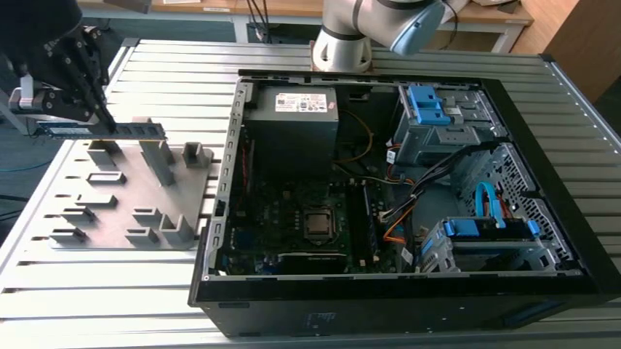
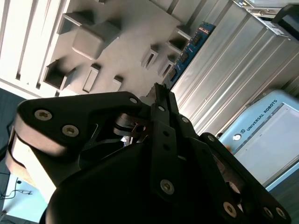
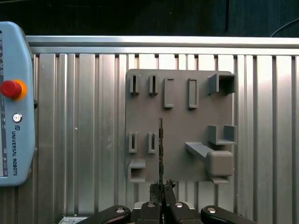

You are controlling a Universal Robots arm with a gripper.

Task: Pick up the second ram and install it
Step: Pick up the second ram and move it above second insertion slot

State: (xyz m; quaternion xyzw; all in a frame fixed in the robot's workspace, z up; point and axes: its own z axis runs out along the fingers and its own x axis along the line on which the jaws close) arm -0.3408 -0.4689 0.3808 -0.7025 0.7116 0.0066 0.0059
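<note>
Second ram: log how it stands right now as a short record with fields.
second ram: long dark stick, lying level, pinched in the hand
hand: shut on the second ram, over the holder plate
holder plate: grey, on the slatted table, at the exterior view's left of the computer case
computer case: open on top, board exposed
install: not yet done; the stick is outside the case

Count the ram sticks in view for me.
1: the ram gripped in the hand above the holder plate, at the exterior view's left. Another may sit hidden in the case.
</note>
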